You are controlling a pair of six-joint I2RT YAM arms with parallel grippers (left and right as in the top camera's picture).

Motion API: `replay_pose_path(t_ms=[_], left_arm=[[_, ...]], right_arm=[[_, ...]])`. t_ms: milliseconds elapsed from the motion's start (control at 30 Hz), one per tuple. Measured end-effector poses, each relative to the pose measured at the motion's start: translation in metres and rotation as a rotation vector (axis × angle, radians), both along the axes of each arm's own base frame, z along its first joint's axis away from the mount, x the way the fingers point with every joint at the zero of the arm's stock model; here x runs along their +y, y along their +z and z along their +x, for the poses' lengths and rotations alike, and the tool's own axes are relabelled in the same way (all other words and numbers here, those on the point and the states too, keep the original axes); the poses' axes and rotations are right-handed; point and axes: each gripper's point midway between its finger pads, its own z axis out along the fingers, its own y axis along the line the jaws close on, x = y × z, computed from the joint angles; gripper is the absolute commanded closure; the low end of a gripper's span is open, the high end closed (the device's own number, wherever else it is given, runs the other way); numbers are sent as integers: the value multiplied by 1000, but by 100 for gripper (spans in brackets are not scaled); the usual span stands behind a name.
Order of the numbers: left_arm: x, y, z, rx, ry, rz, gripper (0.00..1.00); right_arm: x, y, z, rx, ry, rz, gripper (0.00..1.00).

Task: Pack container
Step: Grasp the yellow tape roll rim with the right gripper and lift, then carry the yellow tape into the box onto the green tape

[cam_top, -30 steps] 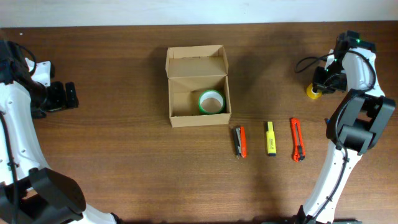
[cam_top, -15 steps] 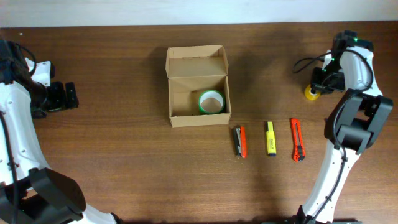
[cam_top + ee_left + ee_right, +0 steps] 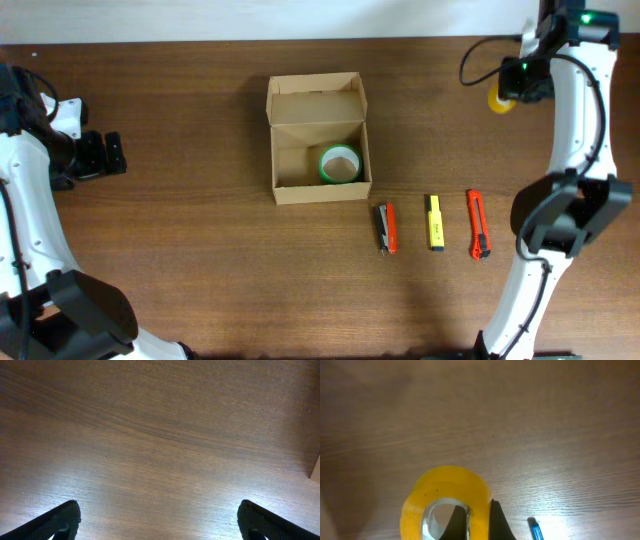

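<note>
One broad brown wooden surface (image 3: 200, 250) carries everything. The left arm (image 3: 25, 200) comes in along the left edge, bent back on itself. Its end effector (image 3: 160, 522) hangs high over bare wood with its two fingers spread wide and nothing between them. The right arm (image 3: 575, 110) stands tall by the right edge and stretches towards the far right corner. Its end effector (image 3: 475, 522) is closed on the wall of a yellow tape roll (image 3: 445, 485), one finger through the hole and one outside.

The container (image 3: 315, 105) sits near the middle of the surface, closer to the far edge, with its lid flap open. A green tape roll (image 3: 325, 166) lies in its near right corner. Between the container and the right edge, three slim tools lie side by side: an orange-and-black one (image 3: 385, 227), a yellow one (image 3: 435, 221) and an orange one (image 3: 478, 224).
</note>
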Motion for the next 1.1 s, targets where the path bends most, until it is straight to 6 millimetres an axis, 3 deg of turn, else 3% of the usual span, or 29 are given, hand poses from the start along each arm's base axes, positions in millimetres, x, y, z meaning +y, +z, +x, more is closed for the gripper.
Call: replay_pose_path(t_ms=[267, 367, 500, 633, 867, 967, 1100], left_arm=[[0, 0, 0, 0, 0, 0, 0], [0, 0, 0, 0, 0, 0, 0], [0, 0, 0, 0, 0, 0, 0], [0, 0, 0, 0, 0, 0, 0], [0, 0, 0, 0, 0, 0, 0], [0, 0, 0, 0, 0, 0, 0], [0, 0, 0, 0, 0, 0, 0]], right_arm=[[67, 92, -15, -188, 193, -44, 97], [101, 117, -27, -234, 314, -55, 96], [153, 135, -44, -268, 499, -47, 96], [215, 135, -62, -265, 722, -35, 96], [301, 126, -95, -264, 1029, -33, 97], [323, 112, -100, -249, 1094, -33, 96], [343, 82, -92, -212, 1117, -38, 97]])
